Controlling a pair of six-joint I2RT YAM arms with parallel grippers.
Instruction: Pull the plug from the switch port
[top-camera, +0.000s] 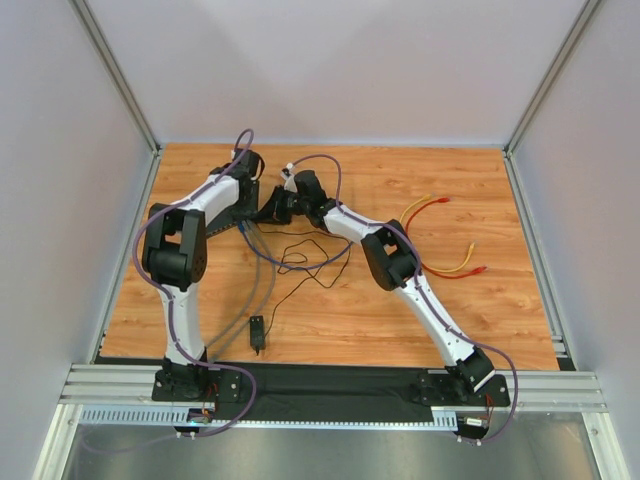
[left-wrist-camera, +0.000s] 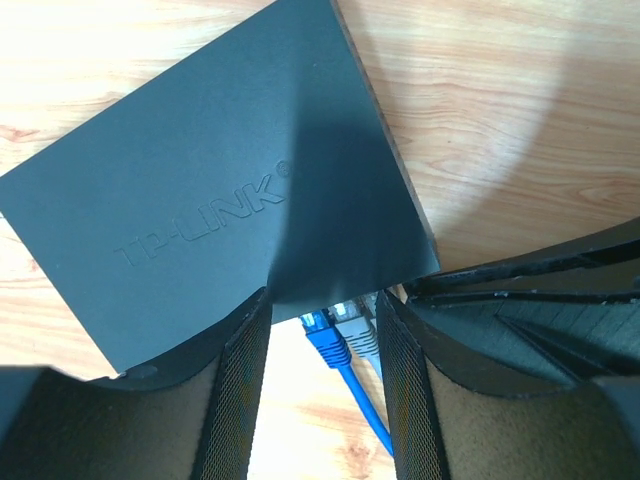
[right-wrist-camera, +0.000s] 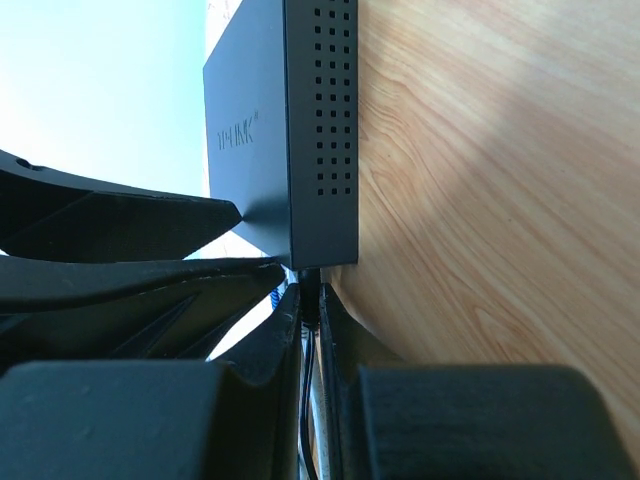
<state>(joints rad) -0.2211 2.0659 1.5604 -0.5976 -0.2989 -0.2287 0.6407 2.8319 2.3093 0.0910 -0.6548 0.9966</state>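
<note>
The switch (left-wrist-camera: 200, 200) is black, with a blue plug (left-wrist-camera: 323, 336), a grey plug (left-wrist-camera: 356, 330) and a wood-grain table (left-wrist-camera: 500, 120).

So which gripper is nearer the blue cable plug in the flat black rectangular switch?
Left. The left gripper straddles the blue plug at the switch's port edge; the right gripper pinches a thin black wire at the switch's corner.
</note>
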